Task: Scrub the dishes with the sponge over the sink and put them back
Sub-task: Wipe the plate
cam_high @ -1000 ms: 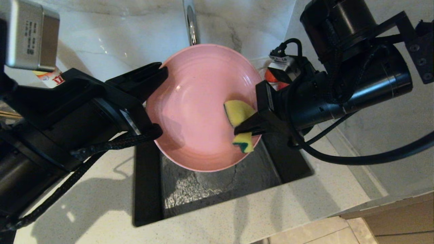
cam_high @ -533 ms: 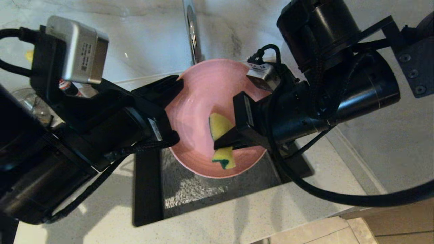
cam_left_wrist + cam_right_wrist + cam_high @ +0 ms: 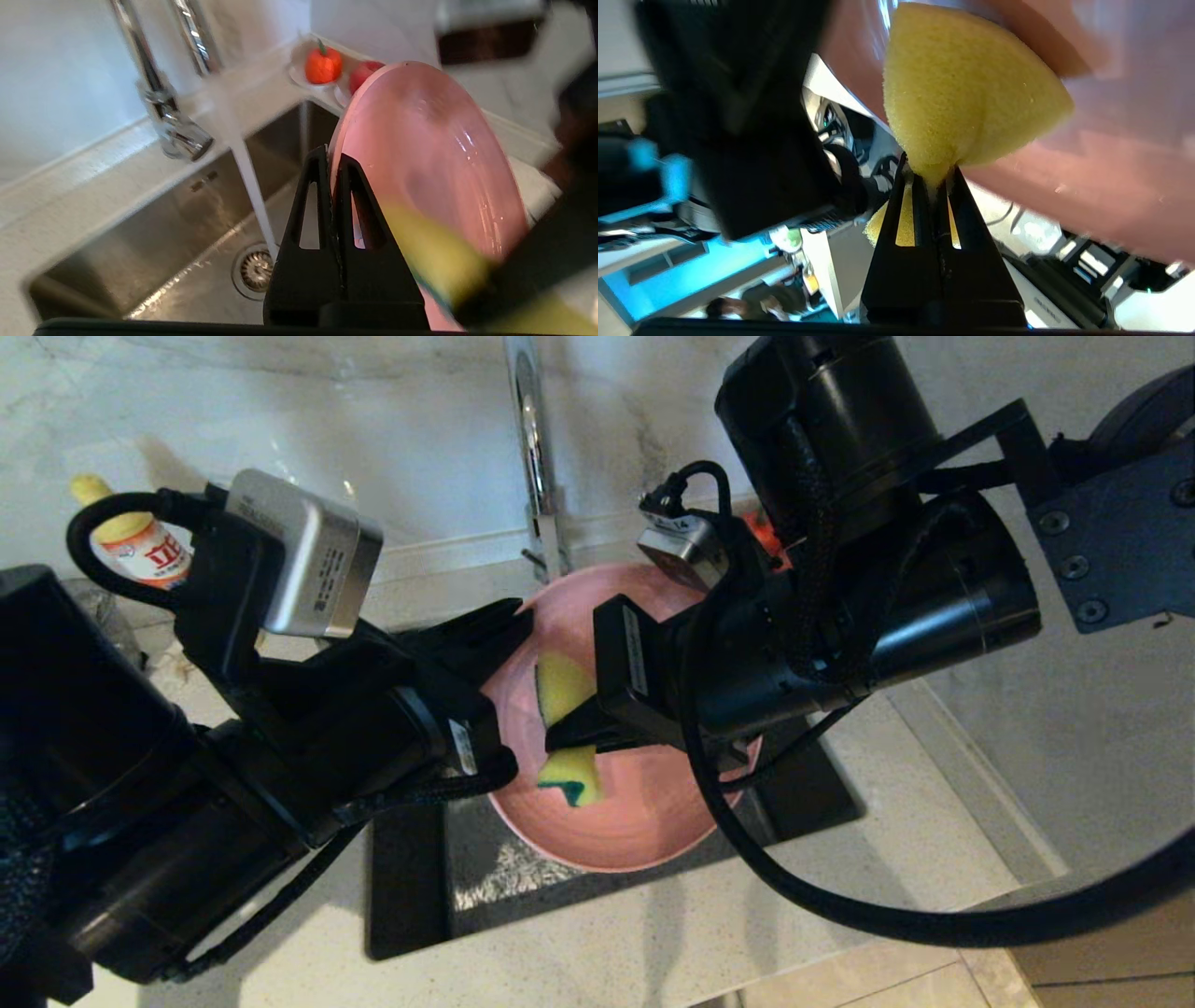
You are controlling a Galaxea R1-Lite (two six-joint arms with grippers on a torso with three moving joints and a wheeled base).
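Note:
My left gripper (image 3: 518,614) is shut on the left rim of the pink plate (image 3: 644,812) and holds it tilted above the sink (image 3: 485,882). In the left wrist view the gripper (image 3: 331,161) pinches the plate (image 3: 430,154) by its edge, with the sponge (image 3: 434,252) a yellow blur against the plate's face. My right gripper (image 3: 553,739) is shut on the waist of the yellow sponge (image 3: 560,686), whose green layer shows at its lower end. The right wrist view shows that gripper (image 3: 931,179) squeezing the sponge (image 3: 966,93) against the plate (image 3: 1111,186).
The chrome tap (image 3: 537,448) stands behind the plate, and water (image 3: 247,177) runs from it down to the drain strainer (image 3: 256,269). A yellow-capped bottle (image 3: 131,541) stands at the back left. Red fruit (image 3: 323,65) lies on the counter behind the sink.
Both arms have swung in over the sink. The plate has come down and nearer the front. The sponge has slid left across the plate's face, from near its right rim toward the left.

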